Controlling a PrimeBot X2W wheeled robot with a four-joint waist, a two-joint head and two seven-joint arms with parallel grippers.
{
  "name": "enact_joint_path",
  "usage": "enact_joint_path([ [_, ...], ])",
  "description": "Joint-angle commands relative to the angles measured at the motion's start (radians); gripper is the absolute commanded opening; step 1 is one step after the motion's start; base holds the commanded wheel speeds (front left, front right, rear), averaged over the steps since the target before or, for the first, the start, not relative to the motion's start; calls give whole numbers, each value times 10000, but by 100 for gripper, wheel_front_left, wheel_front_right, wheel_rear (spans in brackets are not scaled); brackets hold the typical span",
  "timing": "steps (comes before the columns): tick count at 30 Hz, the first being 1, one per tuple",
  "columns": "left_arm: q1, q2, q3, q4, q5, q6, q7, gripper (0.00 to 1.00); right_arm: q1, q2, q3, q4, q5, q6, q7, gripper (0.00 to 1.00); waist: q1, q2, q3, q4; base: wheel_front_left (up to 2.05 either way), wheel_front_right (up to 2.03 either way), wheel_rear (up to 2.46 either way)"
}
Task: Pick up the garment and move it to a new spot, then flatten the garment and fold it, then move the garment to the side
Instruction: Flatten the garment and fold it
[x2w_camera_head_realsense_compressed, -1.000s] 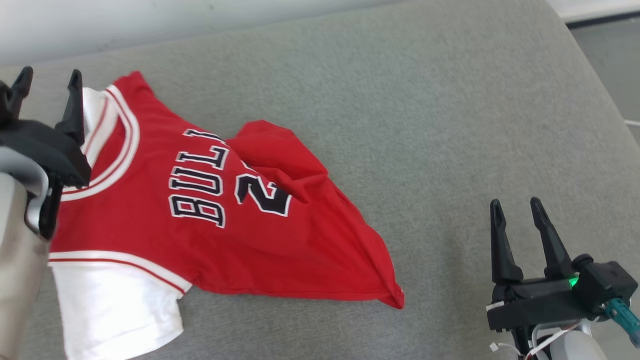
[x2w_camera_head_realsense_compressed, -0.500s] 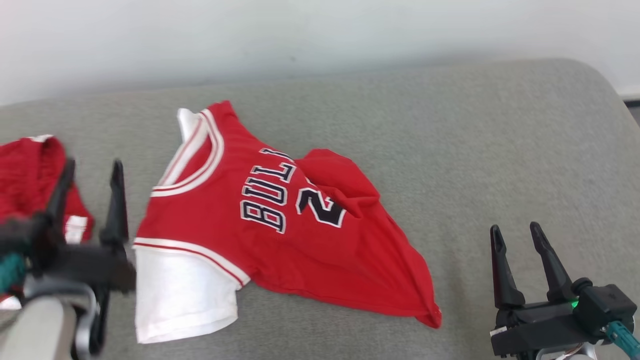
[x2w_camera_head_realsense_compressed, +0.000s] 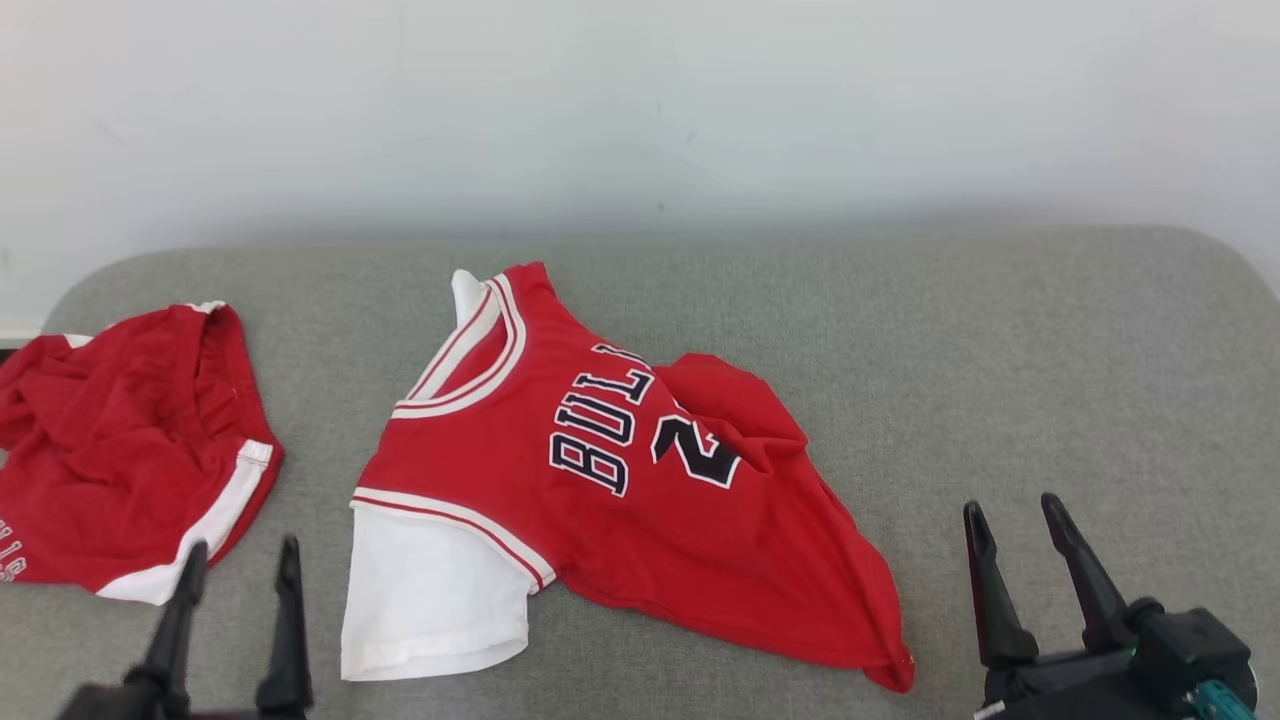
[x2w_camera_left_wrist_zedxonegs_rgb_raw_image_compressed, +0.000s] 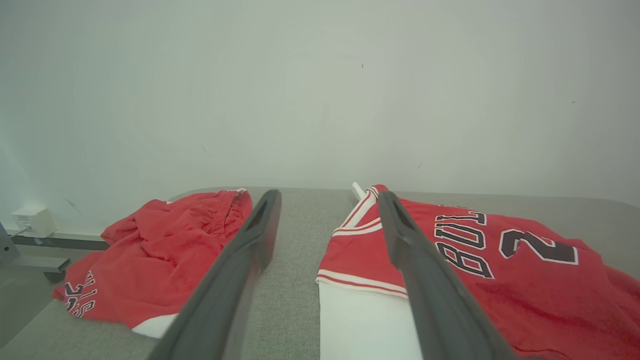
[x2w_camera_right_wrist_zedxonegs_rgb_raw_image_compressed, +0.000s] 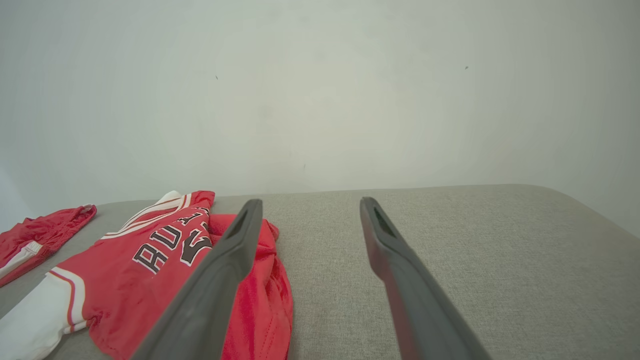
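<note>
Lying spot, jersey (x2w_camera_head_realsense_compressed: 620, 470): print up on the grey cushion (x2w_camera_head_realsense_compressed: 1000, 350), left of middle, collar toward the wall (x2w_camera_head_realsense_compressed: 640, 100), white sleeve (x2w_camera_head_realsense_compressed: 430, 600) toward the near edge. Not flat (a red flap is bunched over the end of the lettering).
Left gripper (x2w_camera_head_realsense_compressed: 243, 548): fingers spread wide, nothing between them. It hovers at the near edge, between the sleeve and the red shorts (x2w_camera_head_realsense_compressed: 120, 460), touching neither.
Right gripper (x2w_camera_head_realsense_compressed: 1011, 503): also wide open and empty, over bare cushion, well apart from the jersey's hem corner.
Shorts: crumpled at the cushion's left end, apart from the jersey.
Change vs one second ago: left gripper was up by the collar and has drawn back to the near edge. Right gripper has risen and turned a little. Head camera has tilted up, so more wall and the shorts came into frame. Jersey's bunching looks unchanged.
</note>
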Motion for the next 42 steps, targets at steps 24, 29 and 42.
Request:
enact_joint_path([
  [24,817,-951,385,797,904,-990,-5,100,1085,-83,290,137,-323,-26,173,100,2,2,-440,127,0,0,0],
  [29,610,-1068,333,1945,630,-1193,-5,100,900,-666,1146,796,-174,-26,329,100,2,2,-236,67,0,0,0],
  [42,-1195,-1191,184,5064,504,-1566,-5,100,-222,-1209,2889,3113,168,-27,30,100,2,2,535,8,0,0,0],
])
